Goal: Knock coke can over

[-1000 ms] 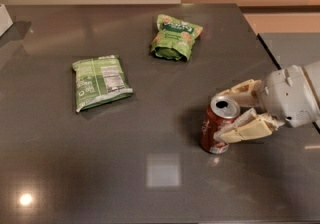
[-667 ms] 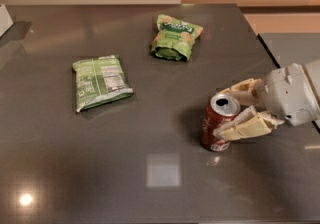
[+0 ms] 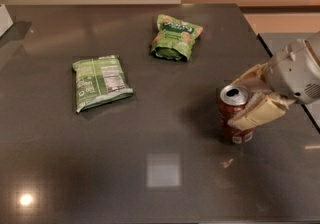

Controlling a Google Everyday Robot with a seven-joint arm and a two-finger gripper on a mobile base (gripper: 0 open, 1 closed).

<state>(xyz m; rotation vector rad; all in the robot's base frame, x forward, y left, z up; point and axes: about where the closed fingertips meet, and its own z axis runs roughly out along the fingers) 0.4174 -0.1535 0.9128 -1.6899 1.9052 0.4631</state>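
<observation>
You are looking across a dark grey table (image 3: pixel 150 188) that is carrying two green snack bags. One bag (image 3: pixel 100 82) is lying flat on the left side with its printed panel facing up. The other bag (image 3: pixel 176 37) is sitting crumpled further back, near the middle of the far edge. Both are lying well apart from the coke can (image 3: pixel 226 109) and from each other, so nothing is standing between them and the can. A small white object (image 3: pixel 4 18) is showing at the far left edge, cut off by the frame.

The coke can is being held tilted at the right side of the table, near its right edge. Its silver top is facing up and showing a dark opening; you cannot tell what is inside.

The hand (image 3: pixel 236 104) is reaching in from the right, with its white wrist housing (image 3: pixel 297 70) hanging beyond the table's edge. Its two beige fingers are spread apart and straddling the can. The near finger (image 3: pixel 260 114) is lying slantwise across the can's front side and is touching it. The far finger (image 3: pixel 252 75) is sitting just behind the rim. They are squeezing the can.
</observation>
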